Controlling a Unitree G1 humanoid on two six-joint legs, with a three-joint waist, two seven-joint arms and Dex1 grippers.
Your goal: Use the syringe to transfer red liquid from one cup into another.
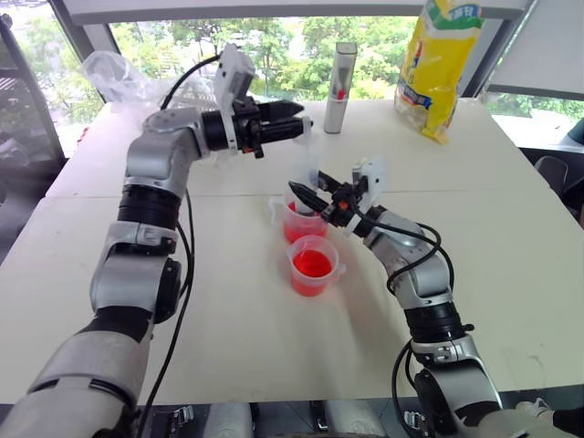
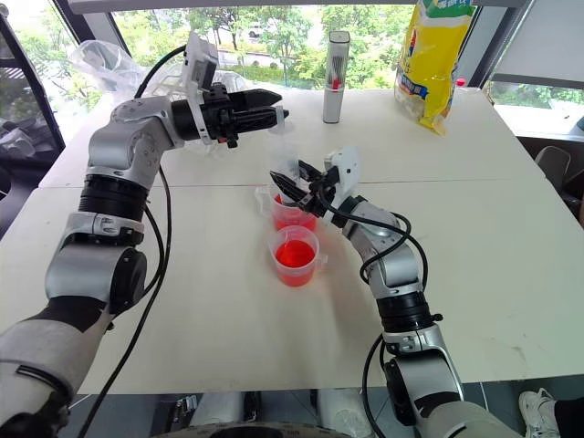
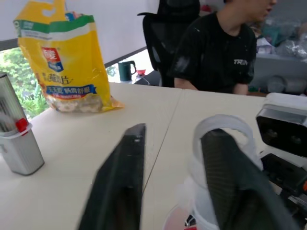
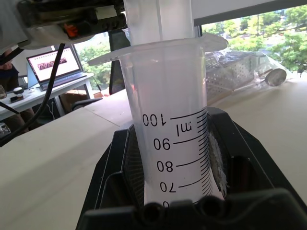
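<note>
Right wrist view alone shows graduation marks: syringe (image 4: 168, 143) barrel upright, clamped between right gripper's (image 4: 172, 158) fingers. Left wrist view alone shows person in black shirt (image 3: 216, 48) seated beyond table (image 1: 511, 237). Head views: syringe stands in far cup (image 1: 299, 224) of red liquid (image 1: 311, 264); near cup (image 1: 312, 265) at 6 o'clock of it. Left gripper (image 1: 297, 128) level at 12 o'clock above syringe, fingers parted, only one at plunger ring (image 3: 223, 139), not squeezing. Yellow bag (image 1: 438, 64) at 2 o'clock.
</note>
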